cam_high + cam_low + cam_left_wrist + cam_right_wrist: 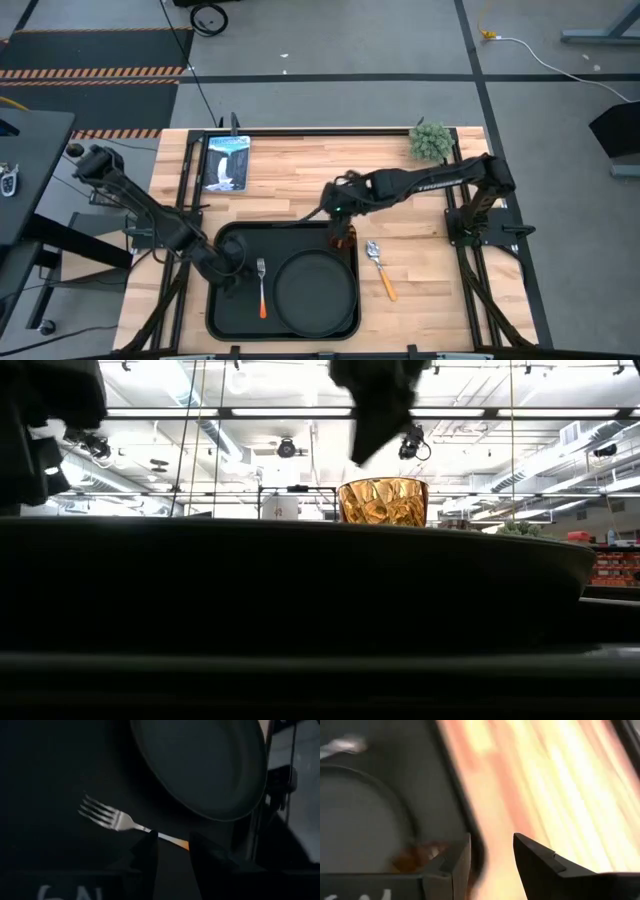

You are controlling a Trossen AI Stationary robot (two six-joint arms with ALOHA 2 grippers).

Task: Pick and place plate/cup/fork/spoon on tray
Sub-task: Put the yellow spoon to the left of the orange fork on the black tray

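Two hands over the tray (222, 310) from above: left hand (238, 270) beside the fork (262, 287), right hand (343, 240) at the far right corner above the cup (343, 244); plate (316, 290) inside, spoon (381, 268) on the surface (300, 175). Level across: cup (383, 501) upright beyond the plate rim (300, 575). Past the wrists: left fingers (145, 852) apart, straddling the fork handle (172, 840); right fingers (455, 857) apart, holding nothing.

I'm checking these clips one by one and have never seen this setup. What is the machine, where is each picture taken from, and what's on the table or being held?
Two dark robot arms work at a wooden table. One picture looks straight down, one looks level from table height, and one sits on each wrist. On the black tray lie the plate and the fork; the cup stands at its far right corner. The spoon lies on the wood beside it. The left gripper is open above the fork's handle; the right gripper is open near the cup. Neither holds anything.
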